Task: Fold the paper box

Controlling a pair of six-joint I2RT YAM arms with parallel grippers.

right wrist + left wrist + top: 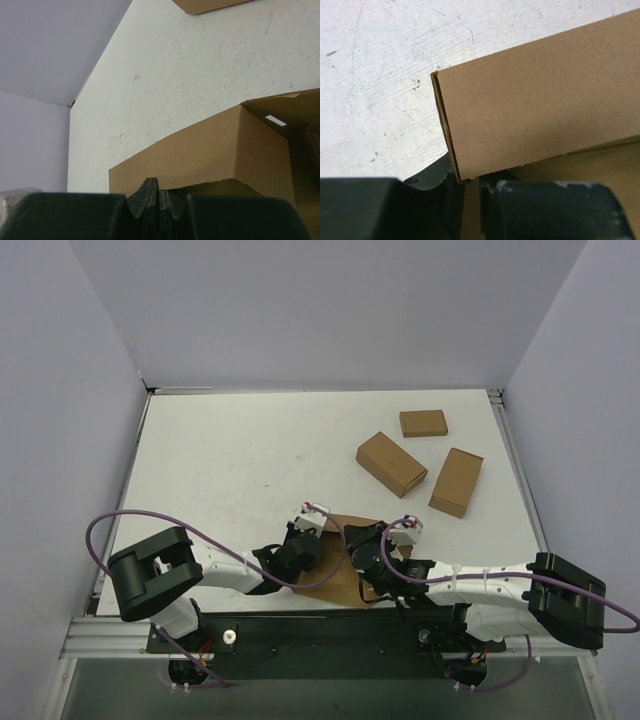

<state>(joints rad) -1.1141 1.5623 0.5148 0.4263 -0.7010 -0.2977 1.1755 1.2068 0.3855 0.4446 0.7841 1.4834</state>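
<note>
Paper box (335, 585) sits half folded at near-centre of the white table (230, 470), right btwn the two wrists and close to the arm bases. L gripper (312, 552) is on the box's left side. In its wrist view the fingers (545, 210) close on the lower corner of a raised, doubled-over side wall (535, 105), w/ brown card filling the narrow gap btwn them, so it's grasping the box. R gripper (358, 552) is on the right side, jaws nearly closed, tips right at the near edge of a long wall (200, 145). The card is nipped there. A small slot (274, 120) shows in an inner flap. Three ready-made brown boxes (391, 463) lie well apart at far right.
</note>
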